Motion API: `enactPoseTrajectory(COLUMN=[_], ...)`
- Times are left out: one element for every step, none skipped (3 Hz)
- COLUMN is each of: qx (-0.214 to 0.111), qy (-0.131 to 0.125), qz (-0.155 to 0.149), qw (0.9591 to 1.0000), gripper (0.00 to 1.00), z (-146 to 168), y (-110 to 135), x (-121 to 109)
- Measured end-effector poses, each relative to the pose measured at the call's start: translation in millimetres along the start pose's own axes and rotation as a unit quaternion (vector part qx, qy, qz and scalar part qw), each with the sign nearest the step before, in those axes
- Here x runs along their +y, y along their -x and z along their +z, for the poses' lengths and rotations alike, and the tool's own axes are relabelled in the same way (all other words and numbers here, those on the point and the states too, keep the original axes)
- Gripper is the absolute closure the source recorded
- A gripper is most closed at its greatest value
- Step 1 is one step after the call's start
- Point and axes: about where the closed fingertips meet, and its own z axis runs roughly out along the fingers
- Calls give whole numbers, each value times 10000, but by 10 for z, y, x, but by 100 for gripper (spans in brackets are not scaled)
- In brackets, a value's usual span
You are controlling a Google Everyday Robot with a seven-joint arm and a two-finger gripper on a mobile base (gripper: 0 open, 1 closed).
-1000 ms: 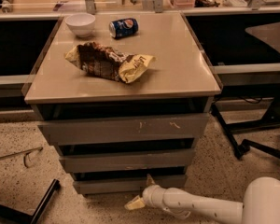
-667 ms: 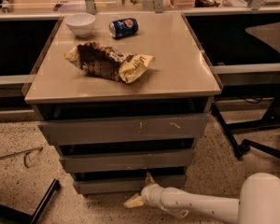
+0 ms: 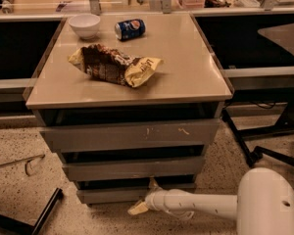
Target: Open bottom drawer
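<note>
The bottom drawer (image 3: pixel 112 195) is the lowest of three stacked gray fronts, flat and without a handle, and it looks pushed in. My gripper (image 3: pixel 145 196) reaches in from the lower right on a white arm (image 3: pixel 201 204) and sits at the drawer's front, right of its middle. Its fingers are spread: one pale fingertip (image 3: pixel 137 209) lies low in front of the drawer's lower edge, and the other points up into the dark gap above the drawer front. The drawer's tray is hidden.
The middle front (image 3: pixel 132 169) and the larger scratched top front (image 3: pixel 130 135) are above. On the cabinet top (image 3: pixel 186 77) lie a chip bag (image 3: pixel 115 65), a blue can (image 3: pixel 130 28) and a white bowl (image 3: pixel 85 25). Chair legs (image 3: pixel 255 151) stand to the right, and a dark bar (image 3: pixel 46 212) lies on the floor to the left.
The gripper stays at the bottom drawer's front. The arm's white elbow has shifted slightly left. The drawers have not moved.
</note>
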Motion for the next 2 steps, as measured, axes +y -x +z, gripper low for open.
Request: enactPoseTrajectory(qx=[146,287], qy=[257,553], qz=[-16,39], qw=[9996,9980], gripper=[0,0], z=[139,243], y=[-11,-54], x=[9,41])
